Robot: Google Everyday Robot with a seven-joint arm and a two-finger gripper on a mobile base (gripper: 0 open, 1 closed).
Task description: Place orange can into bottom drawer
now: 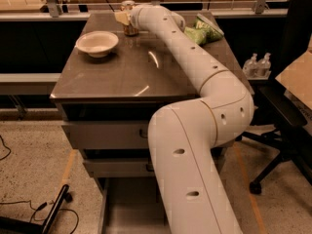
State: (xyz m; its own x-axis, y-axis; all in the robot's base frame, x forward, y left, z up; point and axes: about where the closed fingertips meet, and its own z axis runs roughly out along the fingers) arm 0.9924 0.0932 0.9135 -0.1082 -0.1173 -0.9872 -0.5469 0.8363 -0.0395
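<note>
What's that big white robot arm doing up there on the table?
The robot's arm is stretched across the cabinet top, with its gripper at the orange can near the far edge, not far from a white bowl. The can seems to stand on the top, not yet lifted. The bottom drawer below is pulled open, ready for it.

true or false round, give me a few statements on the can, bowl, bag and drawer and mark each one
1. The orange can stands on the tabletop, at the gripper near the far edge. True.
2. The white bowl holds the can. False: the can stands apart from it, farther back on the tabletop.
3. The bottom drawer is pulled open. True.
4. The green bag lies in the bottom drawer. False: it lies on the tabletop, across the arm from the bowl.
</note>
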